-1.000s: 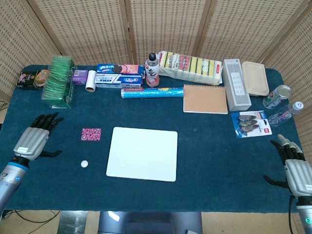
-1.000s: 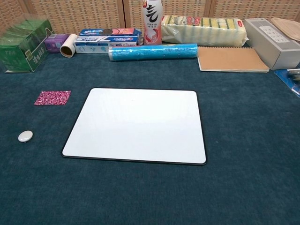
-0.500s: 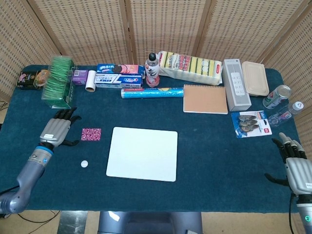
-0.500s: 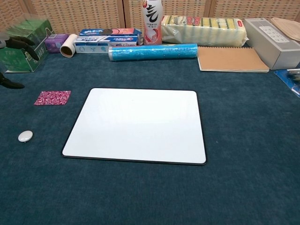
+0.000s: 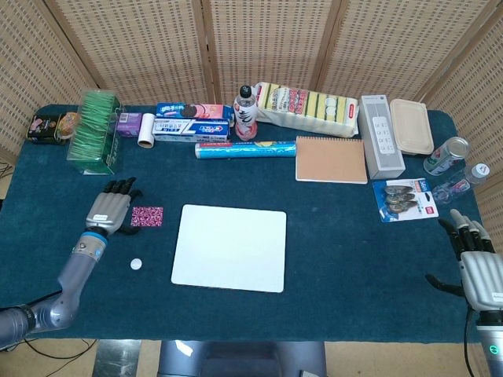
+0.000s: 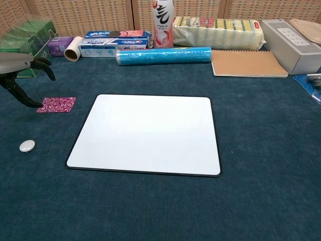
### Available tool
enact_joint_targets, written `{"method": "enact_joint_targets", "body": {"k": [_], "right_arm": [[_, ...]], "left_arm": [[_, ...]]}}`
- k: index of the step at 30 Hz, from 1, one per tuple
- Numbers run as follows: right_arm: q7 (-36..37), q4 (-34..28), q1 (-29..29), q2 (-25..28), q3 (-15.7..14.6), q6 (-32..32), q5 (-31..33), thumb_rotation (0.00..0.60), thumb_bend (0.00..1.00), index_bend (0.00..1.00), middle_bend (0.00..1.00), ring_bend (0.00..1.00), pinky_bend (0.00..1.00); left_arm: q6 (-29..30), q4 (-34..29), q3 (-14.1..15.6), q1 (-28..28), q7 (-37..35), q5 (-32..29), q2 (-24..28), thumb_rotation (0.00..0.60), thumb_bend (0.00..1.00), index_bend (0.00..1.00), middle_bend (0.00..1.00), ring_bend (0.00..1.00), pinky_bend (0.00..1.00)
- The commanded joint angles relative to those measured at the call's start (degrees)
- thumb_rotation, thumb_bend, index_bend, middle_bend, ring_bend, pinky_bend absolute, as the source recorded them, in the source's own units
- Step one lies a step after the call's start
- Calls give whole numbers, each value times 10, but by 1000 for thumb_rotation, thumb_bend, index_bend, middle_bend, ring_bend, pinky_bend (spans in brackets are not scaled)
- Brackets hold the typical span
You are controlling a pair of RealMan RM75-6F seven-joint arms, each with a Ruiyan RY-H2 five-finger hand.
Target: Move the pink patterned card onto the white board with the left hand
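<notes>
My left hand (image 5: 109, 210), fingers spread and holding nothing, hangs beside the pink patterned card (image 5: 147, 216) (not gripped), which lies off the white board (image 5: 230, 247).

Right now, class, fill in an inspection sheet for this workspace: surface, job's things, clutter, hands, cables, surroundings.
Surface: dark teal cloth table.
Job's things: pink patterned card flat on the cloth, left of the white board, not on it.
Clutter: small white disc; blue roll, brown notebook, drink bottle and packets along the back.
Hands: left hand at the card's left edge, fingers spread; right hand open at the right edge.
Cables: nothing seen on the table.
Surroundings: wicker screens behind.
</notes>
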Motion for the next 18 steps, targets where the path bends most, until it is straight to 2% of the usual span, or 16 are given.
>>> {"method": "enact_joint_targets", "body": {"k": [1, 8, 18], "right_arm": [[3, 0, 1, 1, -1, -3, 1, 600, 0, 96, 0, 0, 0], [10, -3, 2, 6, -2, -10, 3, 600, 0, 96, 0, 0, 0], [15, -7, 4, 11, -2, -15, 7, 600, 0, 96, 0, 0, 0]], "left_arm": [[0, 11, 4, -4, 3, -10, -9, 600, 176, 222, 0, 0, 21], [-12, 40, 7, -15, -2, -36, -33, 600, 180, 286, 0, 0, 22], [-14, 68, 7, -34, 12, -69, -60, 600, 182, 289, 0, 0, 21]]}}
